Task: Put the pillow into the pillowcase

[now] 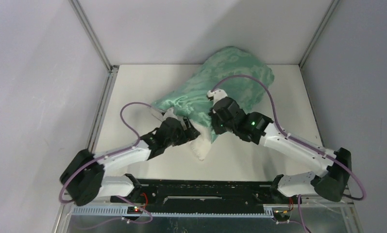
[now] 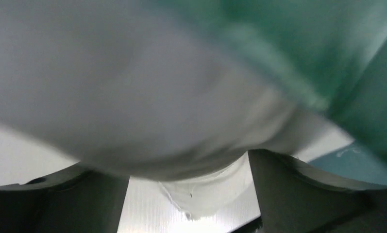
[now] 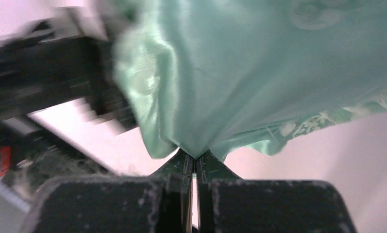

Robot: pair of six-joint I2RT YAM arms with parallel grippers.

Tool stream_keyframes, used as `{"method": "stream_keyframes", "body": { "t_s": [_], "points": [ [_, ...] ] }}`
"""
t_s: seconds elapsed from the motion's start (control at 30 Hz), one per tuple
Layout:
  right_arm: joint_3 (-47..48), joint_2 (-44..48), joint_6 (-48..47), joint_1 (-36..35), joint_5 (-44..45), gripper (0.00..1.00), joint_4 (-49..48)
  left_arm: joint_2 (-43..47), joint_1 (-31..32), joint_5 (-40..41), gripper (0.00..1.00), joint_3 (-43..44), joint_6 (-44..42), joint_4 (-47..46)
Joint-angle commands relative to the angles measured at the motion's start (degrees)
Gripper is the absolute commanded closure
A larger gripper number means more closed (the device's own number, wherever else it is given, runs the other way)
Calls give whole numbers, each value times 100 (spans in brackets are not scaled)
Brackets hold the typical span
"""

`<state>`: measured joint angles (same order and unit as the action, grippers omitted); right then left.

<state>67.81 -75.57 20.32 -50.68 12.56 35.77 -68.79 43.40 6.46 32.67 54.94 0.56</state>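
The sea-green pillowcase (image 1: pixel 230 80) lies bunched at the back middle of the table. The white pillow (image 1: pixel 201 145) sticks out of its near edge; the rest is hidden under the cloth and the grippers. My left gripper (image 1: pixel 187 127) is at the pillow's left side. In the left wrist view its jaws stand wide apart and the pillow (image 2: pixel 133 97) bulges over them, hiding the tips of the left gripper (image 2: pixel 189 165). My right gripper (image 1: pixel 213 131) is shut on a fold of the pillowcase's edge (image 3: pixel 240 73), pinched at the right gripper's tips (image 3: pixel 196 156).
The white table (image 1: pixel 133 92) is walled in by grey panels with metal posts (image 1: pixel 92 36) at the back corners. The black base rail (image 1: pixel 206 187) runs along the near edge. Purple cables (image 1: pixel 259 82) arch over both arms.
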Motion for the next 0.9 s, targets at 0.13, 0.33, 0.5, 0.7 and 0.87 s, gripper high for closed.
{"method": "stream_keyframes", "body": {
  "t_s": [0.13,0.33,0.5,0.7,0.87],
  "points": [
    [737,138,579,-1160,-347,100,-8,-573,-24,791,79,1371,-10,-1150],
    [488,73,480,-586,-609,100,-117,-101,-30,849,100,1361,-122,-880],
    [457,253,487,-476,-205,57,28,-61,-33,806,100,1618,-219,-531],
    [-433,1083,764,52,379,6,-129,-101,-30,731,100,2112,-290,83],
    [-1549,1778,1083,1456,-181,0,-986,-35,-25,654,100,2360,-363,506]
  ]
}}
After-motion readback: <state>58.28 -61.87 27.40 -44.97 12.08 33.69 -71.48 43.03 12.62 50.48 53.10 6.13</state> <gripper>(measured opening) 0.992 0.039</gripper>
